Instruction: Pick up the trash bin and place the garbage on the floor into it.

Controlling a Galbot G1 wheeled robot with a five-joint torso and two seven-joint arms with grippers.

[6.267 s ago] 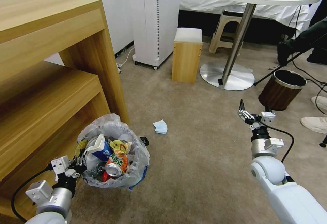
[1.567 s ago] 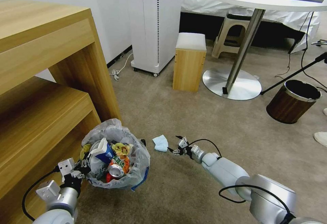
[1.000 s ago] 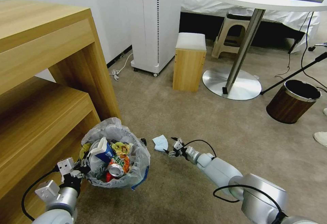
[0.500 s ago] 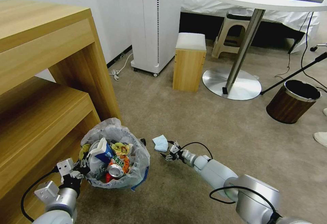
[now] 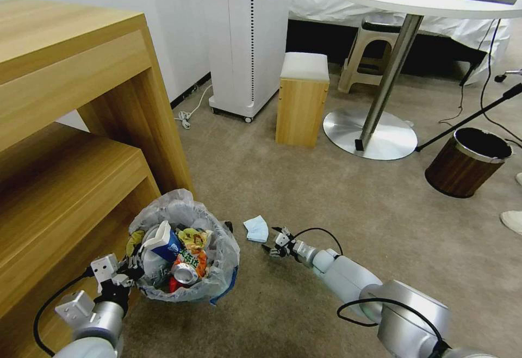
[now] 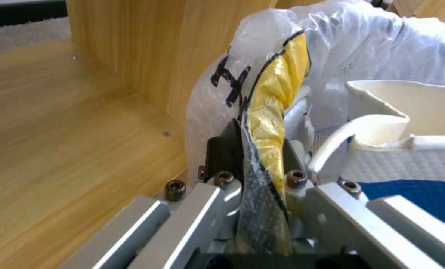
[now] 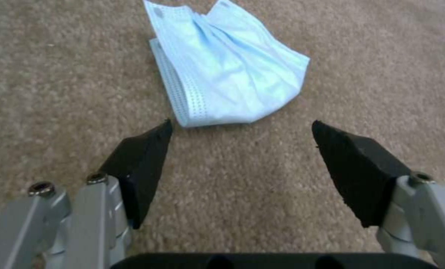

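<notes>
A small round trash bin lined with a crinkly translucent whitish plastic bag [image 5: 182, 252] sits on the beige short-pile carpet floor [image 5: 326, 200] at the near left, beside a light wooden shelf unit [image 5: 70, 129]. It is already full of litter, including a crushed can and a blue-and-white cup. The left gripper [image 5: 124, 275], at the bin's near left edge, is closed on the bag-lined rim; the left wrist view shows its fingers pinching the plastic with a yellow wrapper [image 6: 274, 123] caught between them. One piece of garbage is visible on the carpet: a crumpled pale blue face mask [image 5: 256, 229], just right of the bin. The right gripper [image 5: 275, 245] is low over the floor, just right of and nearer than the mask, fingers spread wide and empty. In the right wrist view the mask [image 7: 227, 78] lies just beyond the two dark fingertips [image 7: 142, 164], roughly centred between them, its long folded edge running away from the gripper. The right arm is clearly nearer, so a short forward reach looks needed before closing.
</notes>
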